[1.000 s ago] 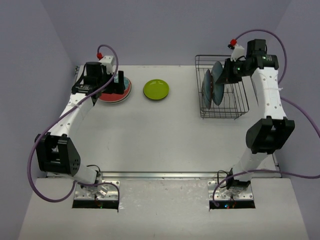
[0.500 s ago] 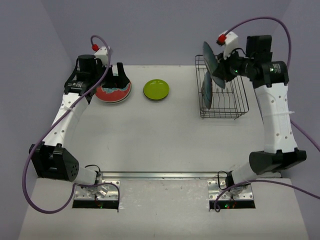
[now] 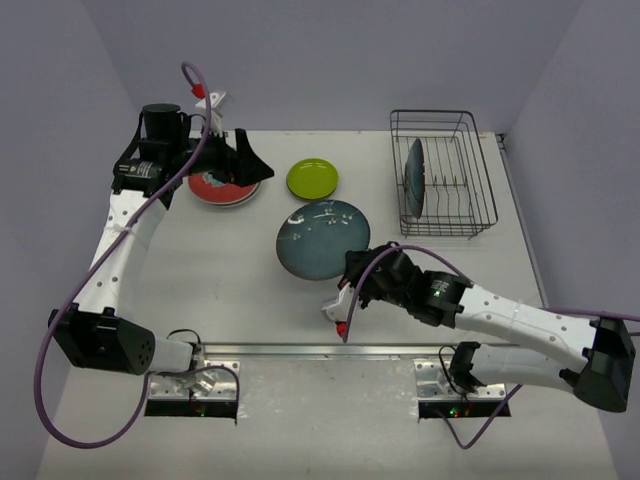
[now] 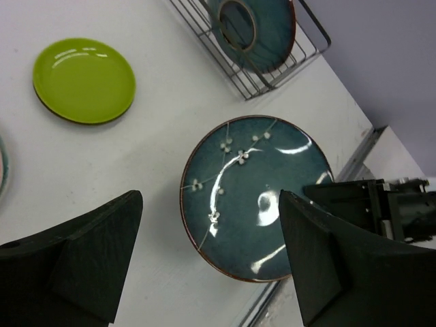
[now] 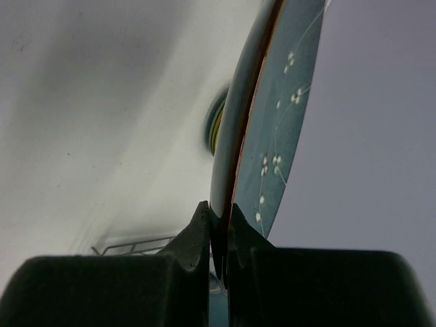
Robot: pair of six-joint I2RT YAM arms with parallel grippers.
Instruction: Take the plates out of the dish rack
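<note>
One plate (image 3: 320,238), tight in right claw (image 5: 219,221)

Probably a robotics lab, white table (image 3: 230,290), plain lilac walls (image 3: 330,60), bolted arm bases (image 3: 190,380).

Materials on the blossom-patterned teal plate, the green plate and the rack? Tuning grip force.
Teal plate: likely glazed ceramic, given the sharp glossy highlights, painted white blossoms and brown rim. Green plate: glossy, probably glazed ceramic, though it could be melamine. Dish rack: thin dark wire, likely coated metal, with little shine.

teal blossom-patterned plate (image 3: 323,238), lime plate (image 3: 312,179), red plate (image 3: 212,186)
</note>
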